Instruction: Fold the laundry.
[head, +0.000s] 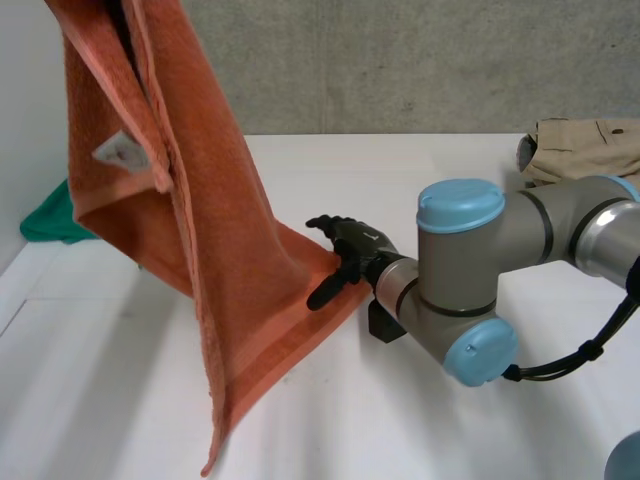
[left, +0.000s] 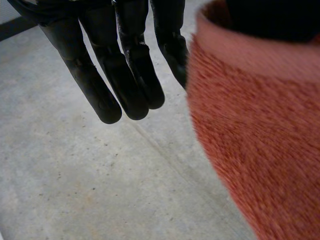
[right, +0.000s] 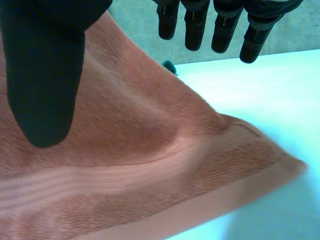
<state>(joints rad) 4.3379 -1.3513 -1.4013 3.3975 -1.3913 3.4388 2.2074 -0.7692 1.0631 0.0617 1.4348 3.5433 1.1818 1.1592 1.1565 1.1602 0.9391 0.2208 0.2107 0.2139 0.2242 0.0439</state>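
Trailing down toward the front edge of the counter (head: 120, 400), the orange towel (head: 200, 250) hangs as a long doubled sheet. 1 lower corner dangles near that edge and the other is spread flat toward the counter's middle. The slope looks deliberate: lifting the cloth lets its weight pull out creases, while the grounded corner lies ready to be taken.

The right robot hand (head: 352, 255) sits at that flat corner, wide open. Its thumb and straight fingers (right: 200, 25) are spread apart over the woven border band, and nothing is clamped yet. I judge the next step to be a pinch on this corner, so that the 2 ends can be brought together. The right arm (head: 470, 280) lies low over the counter to reach it.

The towel is thick terry with a fuzzy looped pile. A smoother flat-woven stripe and hem run along its end, and a small white label (head: 120, 150) is sewn at a side edge.

Higher up, the left robot hand (left: 125, 65) carries the top. The cloth's rolled edge appears nipped between the thumb and the nearest finger, with the other fingers hanging straight beside it.

Farther back, a green cloth (head: 45, 222) lies crumpled at the counter's left edge, behind the towel. A beige garment (head: 585, 150) of stiffer woven fabric is heaped at the far right corner, well apart from the towel.
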